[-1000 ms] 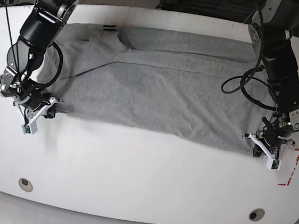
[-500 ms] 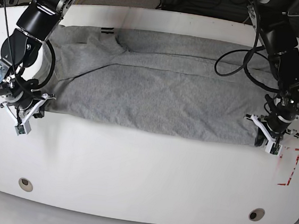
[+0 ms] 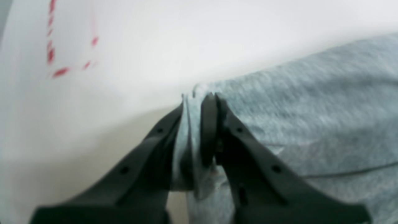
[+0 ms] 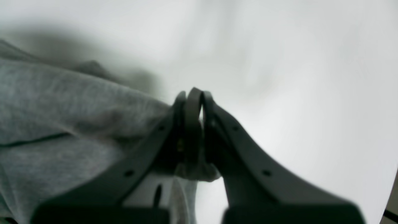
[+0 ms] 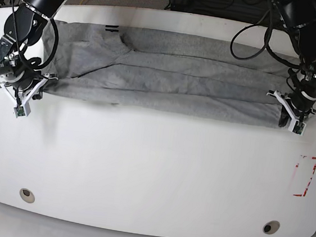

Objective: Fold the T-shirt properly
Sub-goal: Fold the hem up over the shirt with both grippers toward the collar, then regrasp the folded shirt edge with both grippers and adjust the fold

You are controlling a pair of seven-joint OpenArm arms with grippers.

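Observation:
The heather-grey T-shirt [image 5: 168, 74] lies stretched across the far half of the white table [image 5: 152, 174], plain grey side up, its near edge folded into a straight line; no lettering shows. My left gripper [image 5: 289, 120] is shut on the shirt's near right corner; the left wrist view shows grey cloth [image 3: 191, 130] pinched between the black fingers [image 3: 210, 124]. My right gripper [image 5: 29, 95] is shut on the shirt's near left corner; the right wrist view shows the shirt [image 4: 62, 124] beside the closed fingers [image 4: 192, 112], with a bit of cloth between them.
A red dashed rectangle [image 5: 304, 177] is marked on the table at the right, near the left gripper. Two round holes [image 5: 26, 194] [image 5: 271, 227] sit near the table's front edge. Cables hang behind the table.
Both grippers have moved away toward the far side of the table, carrying the shirt's near edge with them. The shirt is now a narrower, tauter band.

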